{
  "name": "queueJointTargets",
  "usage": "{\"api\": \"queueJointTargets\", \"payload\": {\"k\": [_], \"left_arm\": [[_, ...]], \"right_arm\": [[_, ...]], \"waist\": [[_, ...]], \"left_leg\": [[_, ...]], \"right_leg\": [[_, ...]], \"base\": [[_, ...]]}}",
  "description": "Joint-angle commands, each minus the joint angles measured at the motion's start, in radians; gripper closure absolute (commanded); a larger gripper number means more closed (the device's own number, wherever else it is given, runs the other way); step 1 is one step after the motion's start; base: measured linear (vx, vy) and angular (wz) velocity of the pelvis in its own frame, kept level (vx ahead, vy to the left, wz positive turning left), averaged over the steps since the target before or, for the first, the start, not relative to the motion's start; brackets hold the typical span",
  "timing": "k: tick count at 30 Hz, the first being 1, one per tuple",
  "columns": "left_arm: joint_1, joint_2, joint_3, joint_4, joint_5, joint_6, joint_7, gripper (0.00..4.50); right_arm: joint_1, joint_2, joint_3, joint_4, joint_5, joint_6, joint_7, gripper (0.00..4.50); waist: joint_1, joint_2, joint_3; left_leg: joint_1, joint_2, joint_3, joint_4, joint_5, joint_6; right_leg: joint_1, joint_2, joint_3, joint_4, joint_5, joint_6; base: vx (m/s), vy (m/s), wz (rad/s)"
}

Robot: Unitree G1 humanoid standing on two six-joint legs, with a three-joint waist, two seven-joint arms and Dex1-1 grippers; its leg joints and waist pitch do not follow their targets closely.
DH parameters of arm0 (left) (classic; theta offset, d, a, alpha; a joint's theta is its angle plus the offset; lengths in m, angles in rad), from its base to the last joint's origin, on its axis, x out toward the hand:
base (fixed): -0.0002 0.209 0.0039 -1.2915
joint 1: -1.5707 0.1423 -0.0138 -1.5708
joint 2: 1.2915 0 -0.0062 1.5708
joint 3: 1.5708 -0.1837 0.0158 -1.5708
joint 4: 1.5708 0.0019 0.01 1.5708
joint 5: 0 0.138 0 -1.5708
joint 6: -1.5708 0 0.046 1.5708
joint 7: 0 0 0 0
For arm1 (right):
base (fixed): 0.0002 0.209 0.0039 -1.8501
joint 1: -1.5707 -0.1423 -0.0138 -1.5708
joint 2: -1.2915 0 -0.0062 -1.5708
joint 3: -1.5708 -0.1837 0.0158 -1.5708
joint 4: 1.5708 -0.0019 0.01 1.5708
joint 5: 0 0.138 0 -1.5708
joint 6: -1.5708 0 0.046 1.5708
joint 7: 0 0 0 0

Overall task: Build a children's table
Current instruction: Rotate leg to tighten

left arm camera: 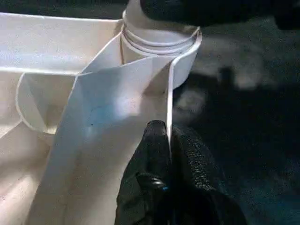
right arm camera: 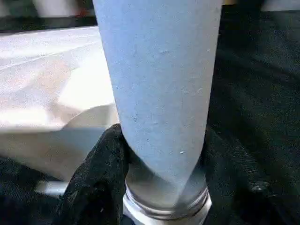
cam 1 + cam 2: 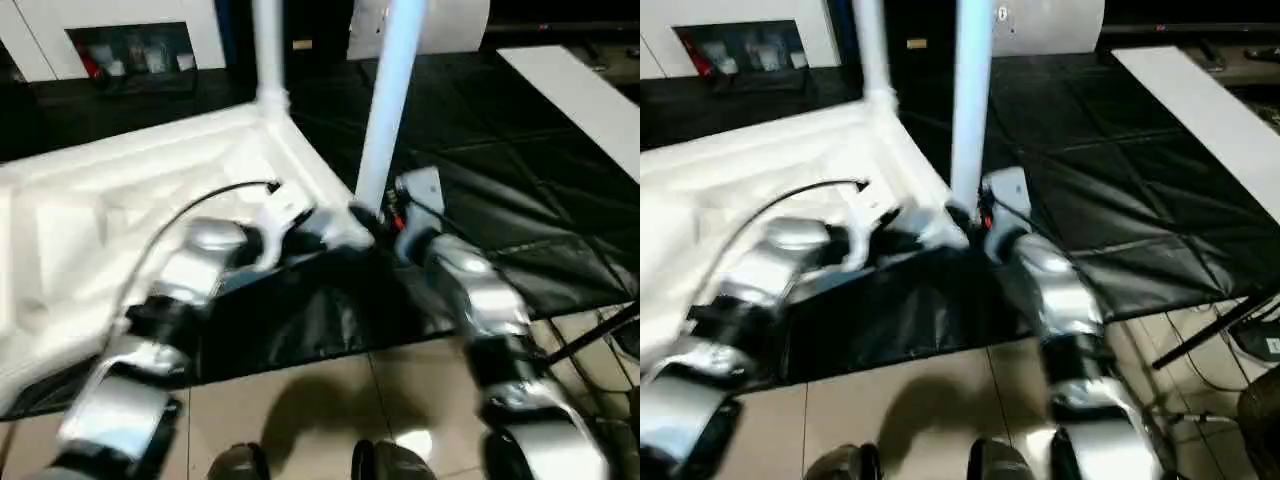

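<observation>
The children's table's white top (image 3: 110,200) lies underside up on the black workbench. One white leg (image 3: 268,50) stands upright in its far corner socket. A second leg (image 3: 385,120) stands in the near corner socket (image 1: 159,40). My right gripper (image 3: 383,218) is shut on the base of this leg (image 2: 159,84), one black finger (image 2: 101,173) on each side, just above the socket. Beside that corner, my left gripper (image 1: 168,136) is shut on the top's thin rim wall (image 1: 117,108), which it pinches from both sides.
The black sheet (image 3: 520,200) covers the bench around the top. A long white board (image 3: 590,95) lies at the back right. Tiled floor (image 3: 330,400) begins at the bench's near edge, with black stand legs (image 3: 590,340) on the right and two dark feet (image 3: 240,462) below.
</observation>
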Motion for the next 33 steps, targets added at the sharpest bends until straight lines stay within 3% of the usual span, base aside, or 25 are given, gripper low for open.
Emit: {"api": "queueJointTargets", "payload": {"k": [1, 4, 6, 11, 13, 16, 18, 23, 29, 33], "left_arm": [[-0.050, -0.103, 0.004, -0.053, -0.031, -0.014, 0.091, 4.50], [-0.044, -0.125, -0.001, -0.071, -0.019, -0.005, 0.118, 4.50], [-0.036, -0.127, -0.003, -0.086, -0.012, 0.007, 0.124, 4.50], [-0.001, -0.101, -0.020, -0.126, -0.011, 0.026, 0.105, 4.50], [0.007, -0.087, -0.022, -0.127, -0.009, 0.015, 0.093, 4.50], [0.018, -0.062, -0.021, -0.128, -0.008, -0.005, 0.057, 4.50], [0.027, -0.040, -0.024, -0.131, -0.008, -0.016, 0.027, 4.50], [0.056, 0.047, -0.046, -0.133, -0.022, -0.072, -0.111, 4.50], [0.080, 0.136, -0.087, -0.127, -0.043, -0.192, -0.320, 4.50], [0.086, 0.198, -0.123, -0.105, -0.039, -0.270, -0.438, 4.50]], "right_arm": [[-0.011, 0.124, 0.070, 0.055, 0.024, 0.037, -0.037, 2.56], [-0.016, 0.148, 0.059, 0.055, 0.025, 0.012, -0.049, 2.56], [-0.016, 0.147, 0.062, 0.050, 0.011, -0.009, -0.054, 1.86], [-0.010, 0.100, 0.054, 0.053, -0.013, -0.063, -0.064, 1.63], [0.000, 0.074, 0.057, 0.040, -0.017, -0.088, -0.035, 1.35], [0.028, 0.011, 0.071, -0.001, -0.017, -0.131, 0.057, 1.22], [0.046, -0.036, 0.074, -0.022, -0.007, -0.149, 0.134, 0.91], [0.086, -0.205, 0.098, -0.073, 0.049, -0.139, 0.432, 0.88], [0.074, -0.324, 0.110, -0.068, 0.115, -0.145, 0.695, 0.88], [0.054, -0.373, 0.138, -0.036, 0.119, -0.180, 0.814, 0.88]], "waist": [[0.004, -0.003, -0.091], [0.007, -0.004, -0.094], [0.010, -0.003, -0.094], [0.010, 0.000, -0.093], [0.012, 0.001, -0.092], [0.012, 0.000, -0.093], [0.016, -0.002, -0.093], [0.019, -0.002, -0.090], [0.020, -0.005, -0.086], [0.032, 0.001, -0.084]], "left_leg": [[0.011, 0.049, -0.014, -0.064, -0.085, 0.085], [0.011, 0.048, -0.012, -0.061, -0.045, 0.123], [0.012, 0.049, -0.012, -0.060, -0.039, 0.141], [0.014, 0.053, -0.012, -0.061, -0.071, 0.129], [0.013, 0.052, -0.012, -0.060, -0.067, 0.129], [0.012, 0.050, -0.012, -0.058, -0.054, 0.142], [0.011, 0.050, -0.011, -0.055, -0.047, 0.163], [0.009, 0.052, -0.013, -0.055, -0.074, 0.178], [0.013, 0.056, -0.012, -0.057, -0.107, 0.168], [0.020, 0.062, -0.010, -0.060, -0.115, 0.155]], "right_leg": [[0.063, -0.071, 0.066, -0.070, -0.116, -0.252], [0.068, -0.070, 0.064, -0.064, -0.048, -0.261], [0.069, -0.069, 0.064, -0.062, -0.033, -0.264], [0.068, -0.070, 0.064, -0.064, -0.066, -0.263], [0.069, -0.070, 0.065, -0.063, -0.054, -0.263], [0.071, -0.069, 0.064, -0.060, -0.024, -0.267], [0.073, -0.069, 0.064, -0.059, -0.005, -0.269], [0.076, -0.070, 0.063, -0.063, -0.043, -0.269], [0.071, -0.068, 0.063, -0.068, -0.096, -0.272], [0.061, -0.068, 0.064, -0.066, -0.111, -0.275]], "base": [[0.000, 0.000, 0.00], [0.000, 0.000, 0.00], [0.000, 0.000, 0.00], [0.000, 0.000, 0.00], [0.000, 0.000, 0.00], [0.000, 0.000, 0.00], [0.000, 0.000, 0.00], [0.000, 0.000, 0.00], [0.000, 0.000, 0.00], [0.000, 0.000, 0.00]]}}
